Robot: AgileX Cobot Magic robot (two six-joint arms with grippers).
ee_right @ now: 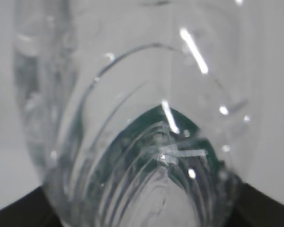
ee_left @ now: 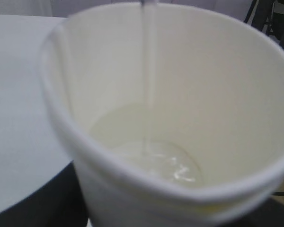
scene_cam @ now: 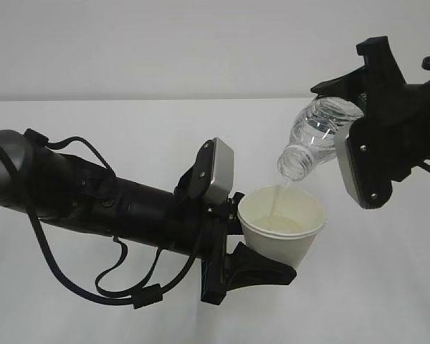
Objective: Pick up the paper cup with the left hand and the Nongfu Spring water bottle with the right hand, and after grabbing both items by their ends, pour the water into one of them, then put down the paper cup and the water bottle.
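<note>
While water streams down:
Left gripper: pinching the cup
Right gripper: pinching the tilted bottle

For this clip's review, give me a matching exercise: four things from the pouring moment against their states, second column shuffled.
1. paper cup
2. Nongfu Spring water bottle
3. water
4. left pincer

a. tipped, neck pointing down
b. falling as a thin stream
c. clamped round the cup
d. upright, partly filled

Pairs: 1-d, 2-a, 3-b, 4-c
</note>
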